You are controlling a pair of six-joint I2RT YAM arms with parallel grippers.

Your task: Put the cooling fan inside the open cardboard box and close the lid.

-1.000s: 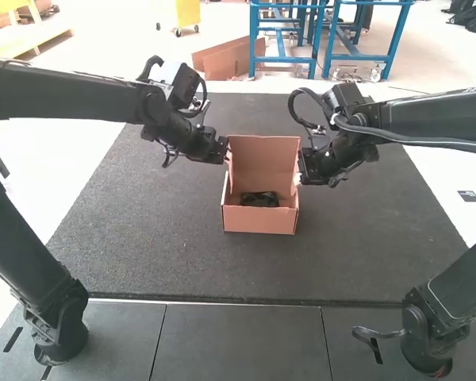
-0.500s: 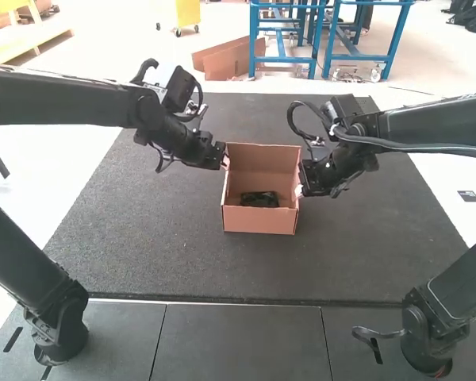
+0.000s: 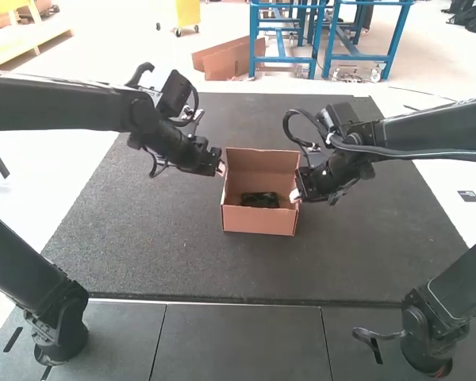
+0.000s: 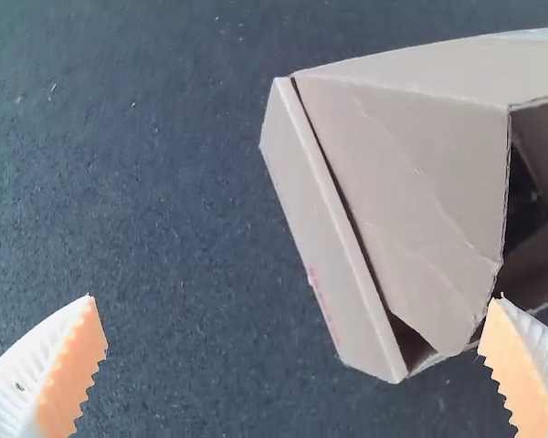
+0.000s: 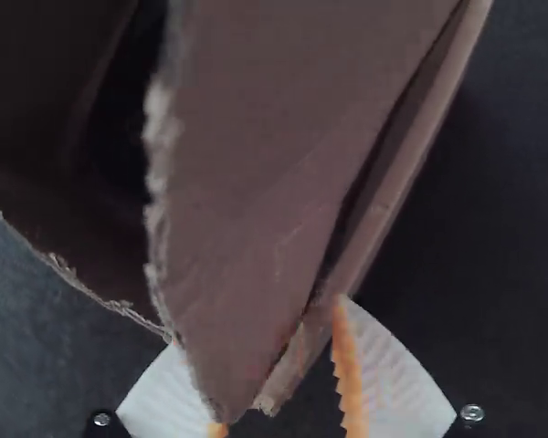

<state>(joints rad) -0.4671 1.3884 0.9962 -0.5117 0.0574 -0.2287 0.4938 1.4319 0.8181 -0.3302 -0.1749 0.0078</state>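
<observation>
I see the cardboard box (image 3: 259, 216) sitting near the middle of the mat (image 3: 135, 238). It is plain brown corrugated board, open at the top, with its lid (image 3: 260, 162) standing upright along the far side. The cooling fan (image 3: 260, 199) is already inside on the box floor. It is a small, flat black thing, and I cannot make out any more of it in the shadow.

My left gripper (image 3: 213, 164) hangs just beside the box's far left corner. Its white ribbed fingers (image 4: 59, 374) with orange pads are spread wide and hold nothing. From that wrist, the folded corner of the box lies between them and touches neither.

My right gripper (image 3: 298, 194) is at the box's right wall, opening around the right flap (image 5: 256, 182). The cardboard edge runs down between its fingers (image 5: 384, 374), and an orange pad is right beside it.

The mat is dark grey and finely textured. It covers most of the table, with smooth grey panels (image 3: 238, 345) along the near edge and a pale surface on either side. A faint reddish mark (image 4: 312, 274) on the box's edge is too small for me to read. The same goes for a small dark tag (image 3: 469, 195) on the pale surface to the right of the mat.
</observation>
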